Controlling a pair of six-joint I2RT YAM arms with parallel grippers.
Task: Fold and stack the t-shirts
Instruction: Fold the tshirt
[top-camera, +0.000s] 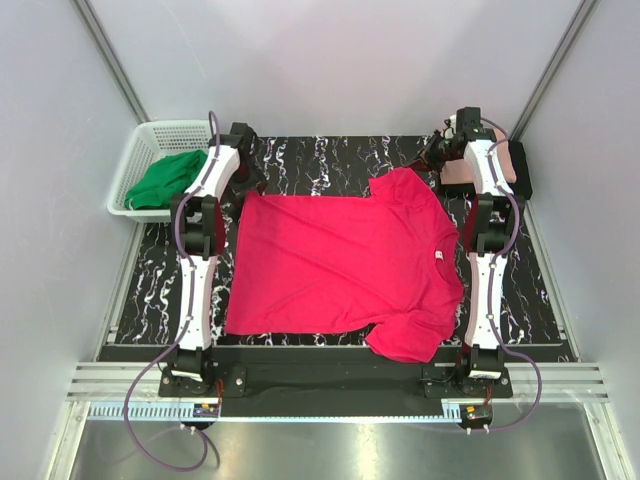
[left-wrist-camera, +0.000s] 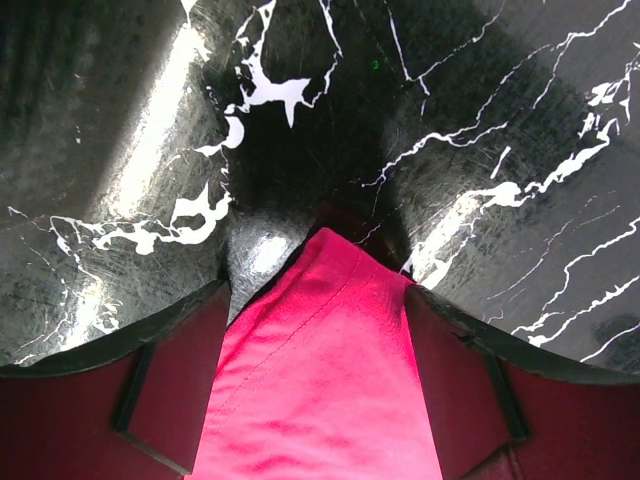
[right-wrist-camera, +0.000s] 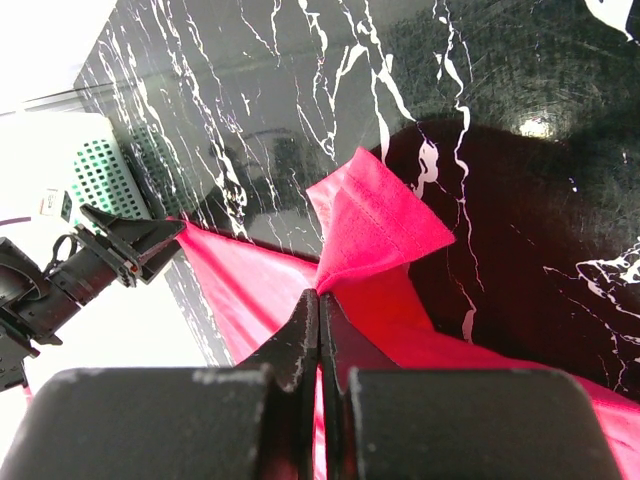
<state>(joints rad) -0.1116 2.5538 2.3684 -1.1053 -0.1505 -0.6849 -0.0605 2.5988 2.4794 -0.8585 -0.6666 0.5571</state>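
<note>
Gripping the shirt (top-camera: 340, 260)
My right gripper (right-wrist-camera: 319, 300) is pinching a sleeve (right-wrist-camera: 375, 220); my left gripper (left-wrist-camera: 318, 290) is gaping open around a hem corner (left-wrist-camera: 320, 350).

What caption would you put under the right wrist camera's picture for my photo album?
The right claw pinches a fold of the crimson-pink t-shirt over the black marbled table.

Right arm (top-camera: 488, 168) half hides salmon t-shirt (top-camera: 457, 173); black t-shirt (top-camera: 522, 172) too

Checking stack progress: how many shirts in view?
3: crimson shirt spread mid-table; salmon shirt and black shirt far right, partly hidden. A green cloth in the basket may be a fourth.
</note>
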